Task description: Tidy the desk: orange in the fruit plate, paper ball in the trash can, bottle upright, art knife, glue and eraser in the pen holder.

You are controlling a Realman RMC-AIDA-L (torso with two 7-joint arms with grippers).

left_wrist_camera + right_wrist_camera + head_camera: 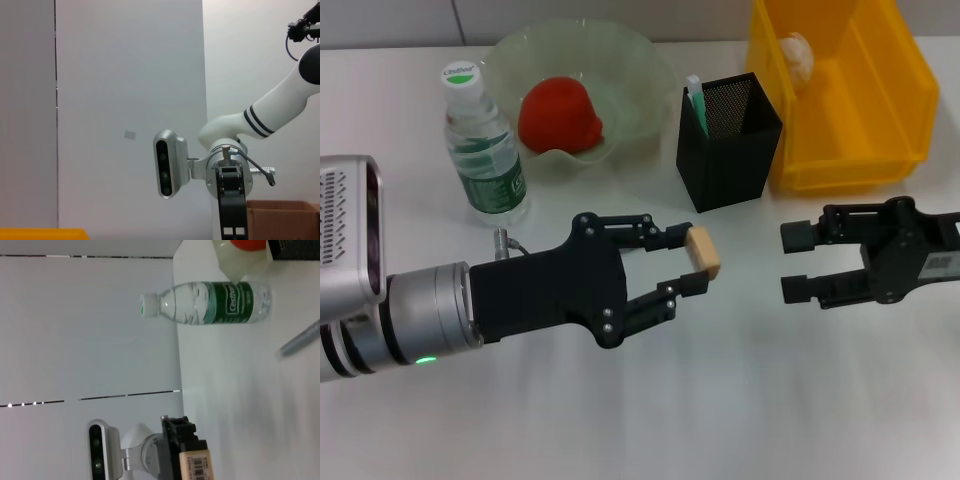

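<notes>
Above the white desk [770,400], the left gripper [695,268] clamps the eraser [703,252]; hold it out to the right gripper, farther right, then release. The right gripper [798,263] waits apart.

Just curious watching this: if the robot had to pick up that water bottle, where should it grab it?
Probably around the labelled middle of the bottle, coming from the side. It stands upright, the body is round and even, while the cap is narrow and the plate sits close beside.
</notes>
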